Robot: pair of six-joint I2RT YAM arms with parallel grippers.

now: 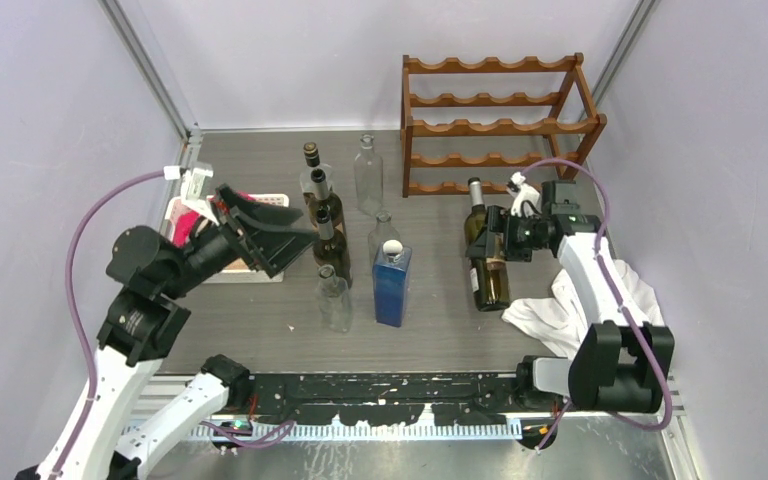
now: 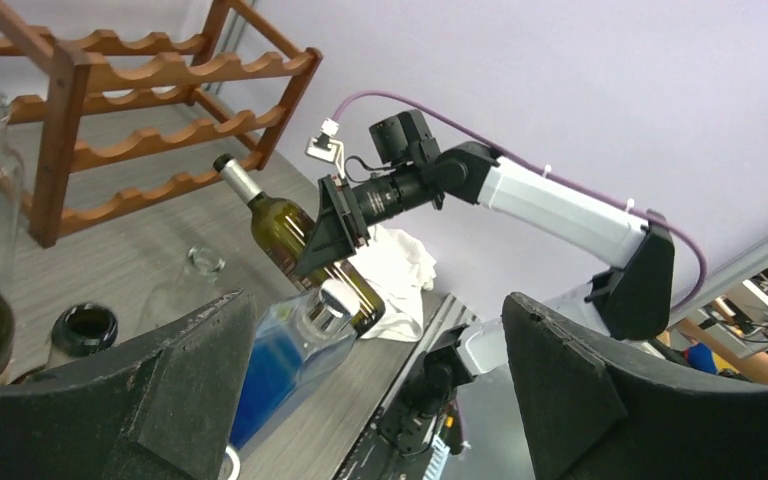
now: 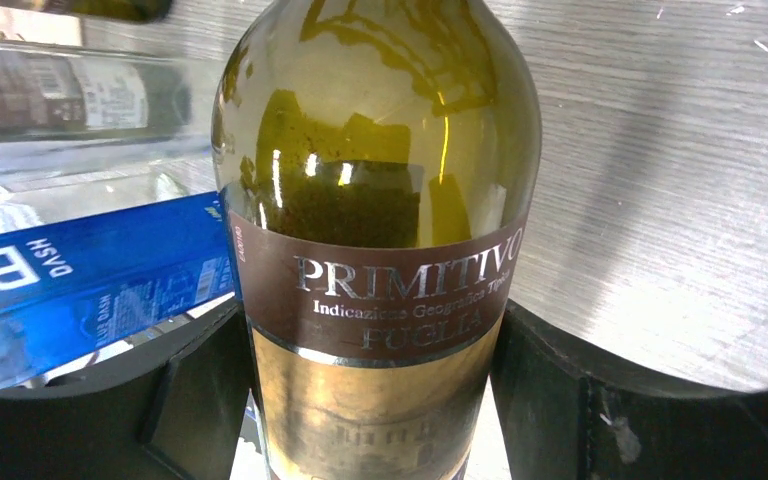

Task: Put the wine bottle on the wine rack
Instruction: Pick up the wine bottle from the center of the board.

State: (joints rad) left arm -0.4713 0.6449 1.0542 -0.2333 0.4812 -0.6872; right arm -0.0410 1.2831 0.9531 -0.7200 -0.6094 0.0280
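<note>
The wine bottle point(image 1: 485, 258) is dark olive glass with a brown and gold label point(image 3: 380, 300) and a silver-capped neck. It leans with its neck toward the wine rack point(image 1: 500, 125), a reddish-brown rack of wavy rails at the back right. My right gripper point(image 1: 490, 240) is shut on the bottle's body, one black finger pressed against each side point(image 3: 375, 345). In the left wrist view the bottle point(image 2: 280, 225) shows in that grip in front of the rack point(image 2: 160, 70). My left gripper point(image 1: 295, 250) hangs open and empty over the table's left half point(image 2: 380, 310).
A blue square bottle point(image 1: 392, 285) stands mid-table among several clear and dark bottles point(image 1: 325, 215). A white basket point(image 1: 222, 262) with pink contents sits at the left behind the left arm. A white cloth point(image 1: 545, 315) lies at the right by the right arm.
</note>
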